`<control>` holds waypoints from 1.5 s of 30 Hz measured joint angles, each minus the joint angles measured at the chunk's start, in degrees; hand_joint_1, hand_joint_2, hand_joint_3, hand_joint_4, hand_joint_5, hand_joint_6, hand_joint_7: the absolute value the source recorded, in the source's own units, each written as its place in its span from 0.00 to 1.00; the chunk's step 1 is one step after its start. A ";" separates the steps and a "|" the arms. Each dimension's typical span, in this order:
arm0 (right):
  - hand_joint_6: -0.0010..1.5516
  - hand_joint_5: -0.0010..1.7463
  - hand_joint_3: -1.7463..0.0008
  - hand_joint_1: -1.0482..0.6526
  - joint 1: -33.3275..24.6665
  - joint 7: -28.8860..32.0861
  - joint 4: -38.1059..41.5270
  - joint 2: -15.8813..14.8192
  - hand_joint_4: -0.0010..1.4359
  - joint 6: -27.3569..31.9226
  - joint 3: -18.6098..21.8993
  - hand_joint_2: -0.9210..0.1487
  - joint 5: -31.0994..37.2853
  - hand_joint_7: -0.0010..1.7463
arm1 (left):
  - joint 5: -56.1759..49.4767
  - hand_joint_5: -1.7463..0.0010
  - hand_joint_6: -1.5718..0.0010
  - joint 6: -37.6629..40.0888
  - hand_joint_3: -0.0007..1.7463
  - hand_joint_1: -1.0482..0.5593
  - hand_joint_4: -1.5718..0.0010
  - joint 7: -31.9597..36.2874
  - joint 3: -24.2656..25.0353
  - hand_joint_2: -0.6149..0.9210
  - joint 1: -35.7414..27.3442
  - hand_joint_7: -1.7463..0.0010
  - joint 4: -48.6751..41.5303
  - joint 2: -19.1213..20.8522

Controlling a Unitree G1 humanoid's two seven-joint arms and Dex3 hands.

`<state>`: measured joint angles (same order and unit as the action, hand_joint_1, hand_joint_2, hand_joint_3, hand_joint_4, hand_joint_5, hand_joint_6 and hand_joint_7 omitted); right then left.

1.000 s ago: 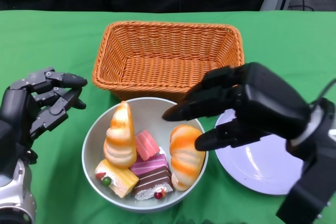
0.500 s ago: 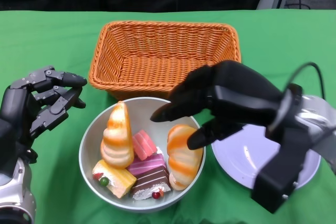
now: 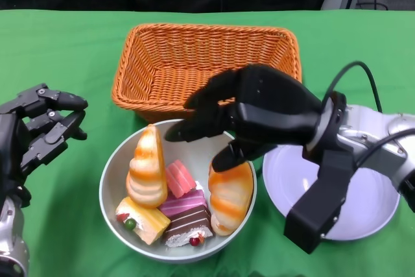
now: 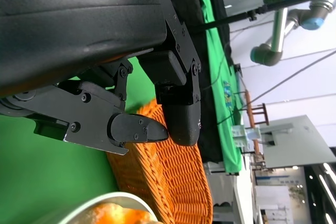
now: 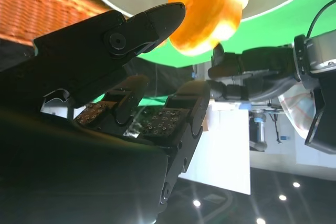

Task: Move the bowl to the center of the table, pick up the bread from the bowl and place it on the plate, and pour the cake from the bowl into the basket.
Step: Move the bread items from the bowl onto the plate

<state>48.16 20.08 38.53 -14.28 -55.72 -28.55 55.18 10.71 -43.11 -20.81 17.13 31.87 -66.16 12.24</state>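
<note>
The right hand (image 3: 249, 118) hovers over the bowl (image 3: 111, 186), fingers spread above a bread roll (image 3: 228, 196); the left hand (image 3: 35, 134) waits nearly closed.

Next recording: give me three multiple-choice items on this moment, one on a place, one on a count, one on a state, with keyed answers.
1. The woven orange basket lies where from the grey bowl?
A. behind it
B. left of it
C. inside it

2. How many orange-striped bread rolls are in the bowl?
A. one
B. two
C. four

3. The right hand is:
A. holding a cake
B. resting on the white plate
C. open above the bowl

Answers: 1 A, it sits farther from the robot. 2 B, a tall roll and a rounder roll. 3 C, fingers spread, nothing gripped.
</note>
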 measured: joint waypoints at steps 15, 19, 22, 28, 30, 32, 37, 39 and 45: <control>0.47 0.01 1.00 0.23 5.33 9.57 7.36 3.00 0.54 3.34 -7.76 0.14 4.43 0.00 | 4.32 0.25 0.35 7.04 0.00 0.46 0.47 -6.22 3.15 0.96 1.97 0.71 -1.26 0.88; 0.46 0.00 1.00 0.21 6.65 11.71 9.07 4.23 0.53 4.05 -9.13 0.15 4.54 0.00 | 2.16 0.36 0.33 9.21 0.00 0.44 0.44 -1.31 2.39 0.97 1.97 0.79 -1.42 1.15; 0.46 0.00 1.00 0.21 7.31 12.25 10.01 4.52 0.53 4.40 -9.71 0.15 4.54 0.00 | 2.13 0.39 0.32 9.21 0.00 0.43 0.42 -1.30 2.34 0.97 1.97 0.82 -1.41 1.15; 0.46 0.01 1.00 0.21 8.19 16.24 12.54 5.48 0.55 4.17 -11.45 0.14 4.70 0.00 | 2.36 0.24 0.33 14.10 0.02 0.40 0.51 -5.01 1.58 1.00 2.36 0.83 -0.78 1.69; 0.45 0.01 1.00 0.21 8.83 17.73 13.81 6.24 0.55 3.38 -12.16 0.14 4.70 0.00 | 2.80 0.24 0.38 14.86 0.00 0.40 0.49 -6.80 1.57 1.00 2.43 0.67 0.01 1.71; 0.45 0.01 1.00 0.21 9.53 18.88 14.84 6.74 0.55 2.88 -13.03 0.15 4.73 0.00 | 3.22 0.23 0.41 14.86 0.00 0.39 0.48 -8.03 1.67 1.00 2.46 0.61 1.04 1.70; 0.43 0.00 0.99 0.20 10.82 19.43 16.82 7.81 0.53 1.20 -14.05 0.12 4.52 0.00 | 1.64 0.05 0.46 10.81 0.05 0.53 0.54 -1.55 1.54 1.00 1.89 0.40 2.90 0.52; 0.43 0.00 1.00 0.21 10.83 19.40 17.07 8.68 0.53 0.81 -15.07 0.12 4.57 0.00 | 0.51 0.05 0.44 7.75 0.07 0.53 0.53 1.40 1.48 1.00 1.98 0.40 1.99 -0.01; 0.44 0.00 1.00 0.21 10.95 19.34 17.43 9.08 0.53 0.71 -16.07 0.11 4.63 0.01 | 0.71 0.35 0.39 5.35 0.12 0.53 0.46 1.20 1.67 1.00 2.00 0.57 -0.10 -0.23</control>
<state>59.11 39.42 55.96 -5.20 -55.00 -44.62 59.80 11.42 -37.76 -19.60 18.81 33.87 -66.25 12.01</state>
